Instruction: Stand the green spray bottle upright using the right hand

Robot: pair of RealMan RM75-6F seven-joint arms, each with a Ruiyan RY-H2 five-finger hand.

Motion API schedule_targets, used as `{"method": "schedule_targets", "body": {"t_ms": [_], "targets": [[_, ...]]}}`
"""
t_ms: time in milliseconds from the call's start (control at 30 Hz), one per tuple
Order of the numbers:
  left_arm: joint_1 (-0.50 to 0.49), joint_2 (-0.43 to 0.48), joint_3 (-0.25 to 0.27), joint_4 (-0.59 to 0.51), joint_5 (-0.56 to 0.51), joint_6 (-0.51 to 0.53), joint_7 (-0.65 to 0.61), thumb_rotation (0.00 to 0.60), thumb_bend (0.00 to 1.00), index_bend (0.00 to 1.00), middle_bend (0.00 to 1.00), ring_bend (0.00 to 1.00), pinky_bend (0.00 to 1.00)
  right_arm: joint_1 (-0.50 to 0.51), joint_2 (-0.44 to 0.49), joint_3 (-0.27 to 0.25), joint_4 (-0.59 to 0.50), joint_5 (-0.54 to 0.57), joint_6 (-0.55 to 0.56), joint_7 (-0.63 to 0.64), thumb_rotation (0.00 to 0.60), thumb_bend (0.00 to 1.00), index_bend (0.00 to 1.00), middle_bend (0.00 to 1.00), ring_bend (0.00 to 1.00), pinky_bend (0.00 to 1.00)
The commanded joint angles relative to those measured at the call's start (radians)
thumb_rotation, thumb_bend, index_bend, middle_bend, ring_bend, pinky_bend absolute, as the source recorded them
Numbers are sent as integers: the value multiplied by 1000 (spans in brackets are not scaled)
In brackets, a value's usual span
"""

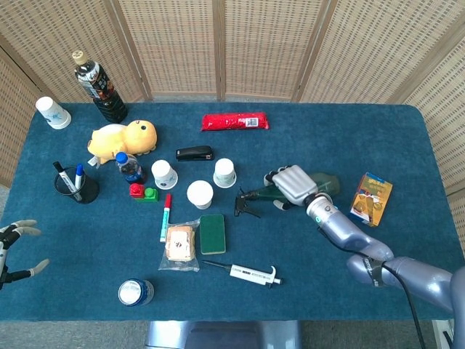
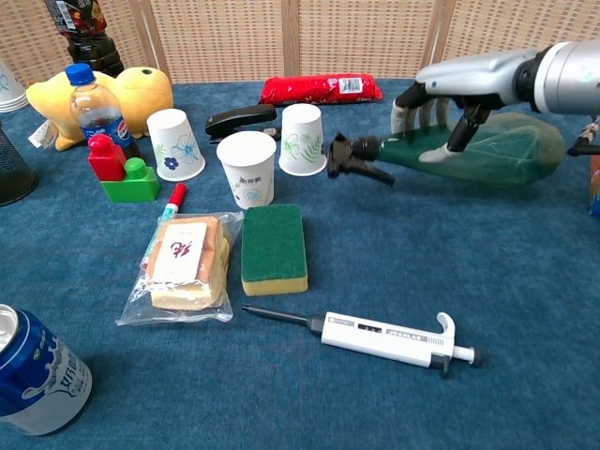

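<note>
The green spray bottle point(image 1: 261, 194) point(image 2: 502, 150) lies about level right of centre, its black trigger nozzle pointing left toward a paper cup. My right hand point(image 1: 293, 183) point(image 2: 461, 86) reaches over its neck and shoulder, with the fingers curled down around it, and grips it. In the chest view the bottle seems raised off the cloth, though its underside is hard to judge. My left hand point(image 1: 14, 247) hangs at the table's near left edge with its fingers spread and nothing in it.
Three paper cups point(image 2: 303, 139) and a black stapler point(image 1: 194, 153) stand just left of the nozzle. In front lie a green sponge point(image 2: 274, 247), a bagged snack point(image 2: 183, 262) and a pipette point(image 2: 384, 337). An orange box point(image 1: 370, 198) sits to the right of the bottle.
</note>
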Motion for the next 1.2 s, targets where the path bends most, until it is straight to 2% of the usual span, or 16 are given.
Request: {"method": "schedule_targets", "body": {"t_ms": [33, 467, 567, 967, 1200], "targets": [[1, -1, -1, 1, 1, 3, -6, 600, 152, 371, 282, 274, 241, -27, 33, 34, -18, 7, 13, 119, 600, 397, 583, 493, 339, 504], [2, 2, -11, -4, 0, 14, -33, 600, 151, 370, 283, 274, 245, -92, 101, 105, -42, 10, -3, 513, 600, 388, 572, 488, 339, 504], [3, 3, -14, -8, 1, 20, -40, 600, 151, 369, 284, 274, 247, -114, 115, 131, -58, 17, -15, 656, 600, 387, 572, 488, 339, 504], [5, 4, -19, -8, -5, 23, -49, 600, 152, 370, 287, 274, 253, -175, 131, 180, -46, -80, 35, 1068, 600, 388, 580, 489, 339, 504], [1, 9, -25, -13, 0, 27, -45, 600, 153, 369, 288, 274, 254, -209, 103, 179, -19, -108, 128, 1146, 600, 375, 582, 490, 339, 504]]}}
